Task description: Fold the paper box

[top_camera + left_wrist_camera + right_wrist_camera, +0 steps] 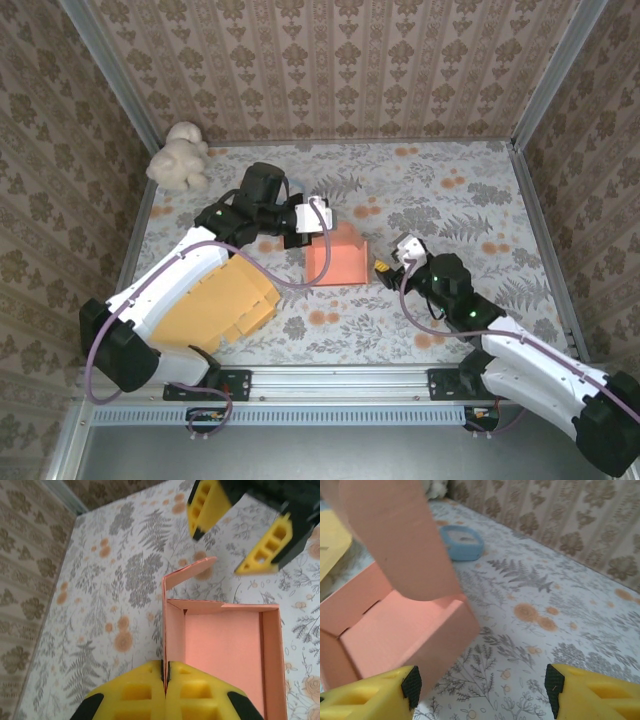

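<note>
Floral table [450, 200]; flat yellow cardboard [215, 300] lies left of the pink paper box [335, 262], which sits mid-table, half formed, walls up, one tall flap [395, 535] standing. Left gripper [165, 677] clenched on the tall flap of the box. Right gripper [482, 685] released, jaws wide, just right of the box, holding nothing. Likely step: tuck flap in. Keep flap gripped, push it along its crease, don't crush the corner
</note>
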